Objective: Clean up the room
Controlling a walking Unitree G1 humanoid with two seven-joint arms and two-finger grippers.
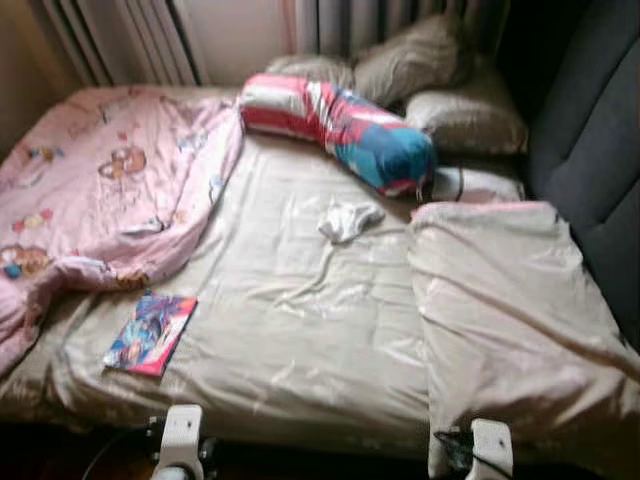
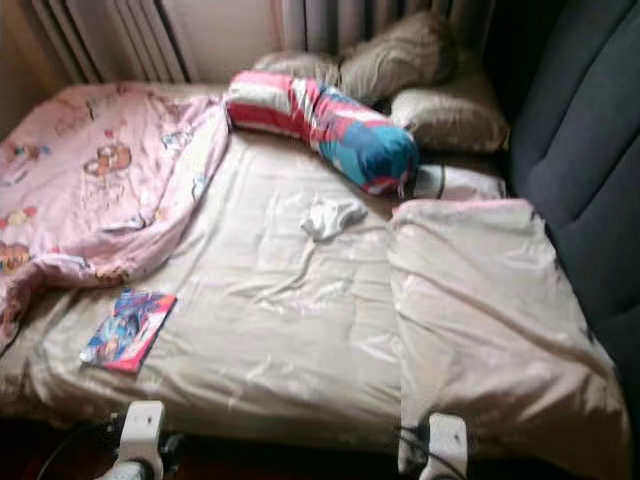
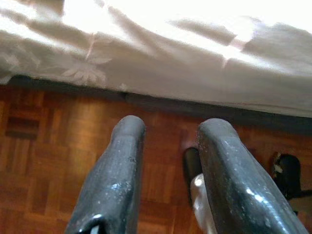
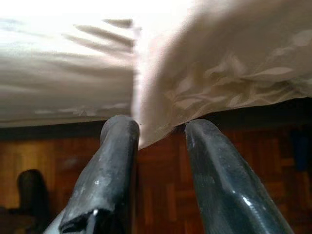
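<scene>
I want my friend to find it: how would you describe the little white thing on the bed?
Look at the bed with its shiny beige cover. Near its middle, just below the striped red-and-blue bolster pillow, lies a small crumpled white cloth. It is the only small white thing there; the colourful book lies flat near the front edge.

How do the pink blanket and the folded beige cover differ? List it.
The pink blanket carries cartoon prints; the beige cover is shiny with a leaf and flower pattern. The pink blanket lies crumpled and heaped along the bed's left side; the beige cover lies folded fairly flat on the right. The pink blanket's edge sits near the book; the beige cover's corner hangs off the bed edge by the right gripper. Both rest on the same bed.
</scene>
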